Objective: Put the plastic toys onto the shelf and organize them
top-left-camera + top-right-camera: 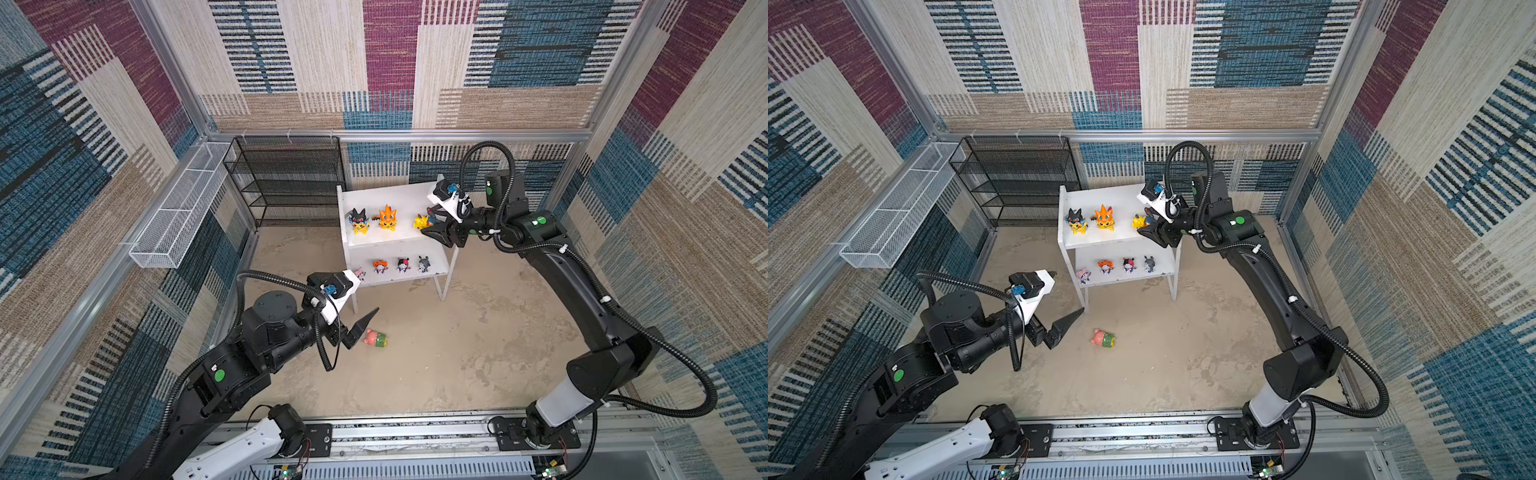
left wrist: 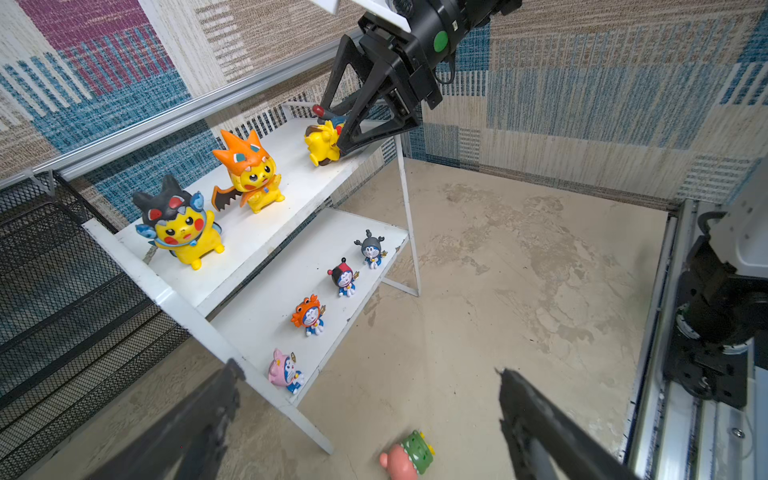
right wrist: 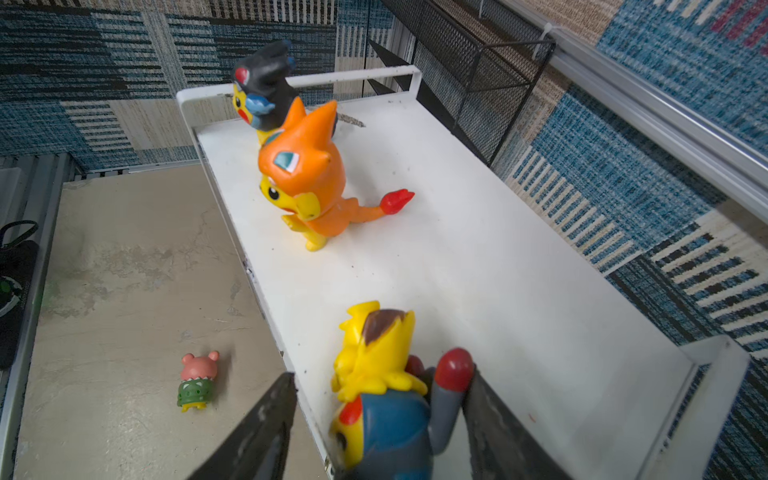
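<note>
Currently the right tool [image 3: 380,374] straddles the tilted blue-hooded toy [image 3: 386,419] at the shelf [image 3: 498,249] edge; grasp unconfirmed. Uneven closure may tip it off. Left tool [image 2: 368,369], released, hovers near the pink-and-green toy [image 2: 409,455].

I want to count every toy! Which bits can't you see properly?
- Blue-hooded toy: both top views, mostly behind right gripper; right wrist view, bottom edge cuts it.
- Pink tiny toy: in a top view, half behind left wrist camera.
- Other tiny toys: faces too small in top views.

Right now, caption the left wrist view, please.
Seven toys on the shelf, right pincer around the tipped one; pink toy lies on the floor.
</note>
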Available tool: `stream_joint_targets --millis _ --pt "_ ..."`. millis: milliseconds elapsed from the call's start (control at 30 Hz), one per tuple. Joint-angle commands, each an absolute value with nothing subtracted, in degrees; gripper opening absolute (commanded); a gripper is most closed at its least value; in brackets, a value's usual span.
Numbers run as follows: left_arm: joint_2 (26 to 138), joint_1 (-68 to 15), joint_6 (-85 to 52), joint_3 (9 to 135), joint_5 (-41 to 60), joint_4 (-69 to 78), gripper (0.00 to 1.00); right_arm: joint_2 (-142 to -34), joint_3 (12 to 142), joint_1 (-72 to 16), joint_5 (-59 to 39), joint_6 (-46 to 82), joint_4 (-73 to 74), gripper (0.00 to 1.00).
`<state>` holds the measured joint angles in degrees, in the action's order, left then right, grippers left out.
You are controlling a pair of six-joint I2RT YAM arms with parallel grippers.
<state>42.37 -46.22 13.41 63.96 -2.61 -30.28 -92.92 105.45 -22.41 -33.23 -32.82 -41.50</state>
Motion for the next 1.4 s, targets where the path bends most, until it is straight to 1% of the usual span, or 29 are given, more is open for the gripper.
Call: stream_joint_targets --millis 0,133,300,667,967,1033,1167,1233,1300,1367 --pt "42.29 -46.03 13.72 63.85 -2.06 -28.39 0.99 -92.90 105.09 -22.41 -33.80 -32.22 -41.31 0.64" --pt "42.26 -46.04 13.71 63.90 -2.10 -28.40 0.99 -92.99 105.17 -22.42 -33.86 -32.18 -41.22 0.55" --pt "42.27 -46.00 13.71 63.80 -2.02 -28.32 0.99 -92.88 105.16 -22.41 -33.93 -32.21 -41.24 0.49" --pt "42.29 -45.82 13.69 63.72 -1.74 -28.32 0.99 -91.20 105.64 -22.41 -33.69 -31.86 -40.47 0.41" --pt "43.42 -45.79 13.35 64.41 0.38 -28.32 0.99 -84.92 101.99 -22.52 -34.82 -30.17 -40.61 0.38" --pt "43.58 -45.79 13.56 64.47 2.57 -28.35 0.99 -81.81 98.88 -22.59 -34.64 -29.79 -40.03 0.37" --pt "43.98 -45.78 14.21 64.84 7.42 -28.85 0.99 -74.76 92.04 -23.57 -34.99 -30.02 -40.92 0.38" --pt "44.54 -45.86 15.11 65.35 11.21 -29.90 0.99 -71.42 88.14 -24.69 -34.70 -29.94 -41.48 0.38" --pt "45.53 -46.03 16.60 66.00 17.02 -31.92 0.99 -68.20 84.88 -26.43 -33.82 -29.66 -42.26 0.38" --pt "46.87 -46.51 16.94 66.84 20.17 -33.66 0.99 -65.83 82.27 -28.41 -32.50 -28.91 -43.18 0.38"
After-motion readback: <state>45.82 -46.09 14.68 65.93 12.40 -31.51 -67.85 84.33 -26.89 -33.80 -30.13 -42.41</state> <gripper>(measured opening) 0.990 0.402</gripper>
